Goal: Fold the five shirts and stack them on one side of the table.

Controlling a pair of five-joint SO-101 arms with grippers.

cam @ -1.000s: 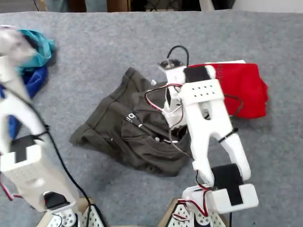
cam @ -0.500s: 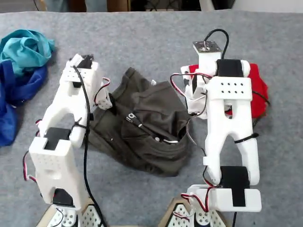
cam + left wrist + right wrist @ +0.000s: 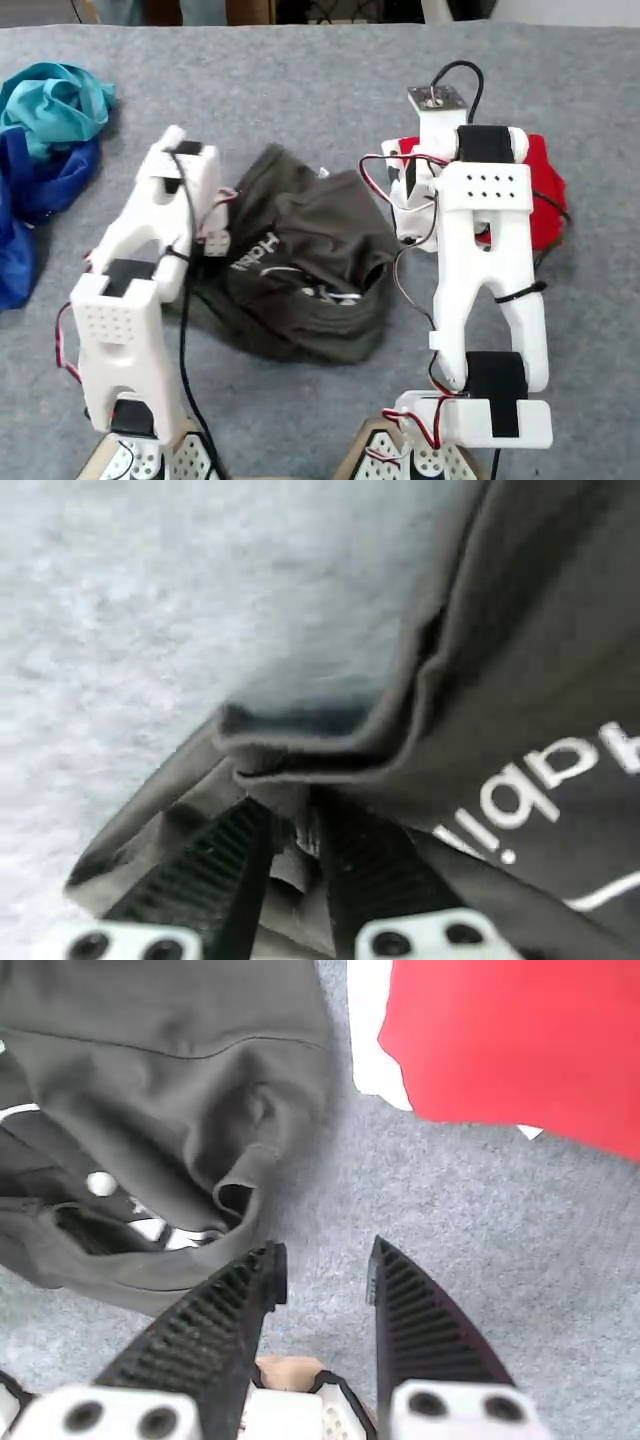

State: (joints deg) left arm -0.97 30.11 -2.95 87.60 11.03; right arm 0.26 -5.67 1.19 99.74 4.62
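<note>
At the middle of the bench (image 3: 300, 80), the dark olive shirt (image 3: 310, 260) is clamped at its edge by the left tool (image 3: 290, 825). Since half a second ago, that edge has been drawn inward and white lettering turned up. The right tool (image 3: 322, 1260) is held apart between the olive shirt and the folded red shirt (image 3: 510, 1040).

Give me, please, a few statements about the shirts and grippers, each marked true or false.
1. The left gripper is shut on the dark shirt. True.
2. The right gripper holds the red shirt. False: it is open over bare table beside that shirt.
3. The teal shirt lies on the red shirt. False: it lies crumpled by the blue shirt, on the left arm's side.
4. The red shirt lies on the right arm's side. True.
</note>
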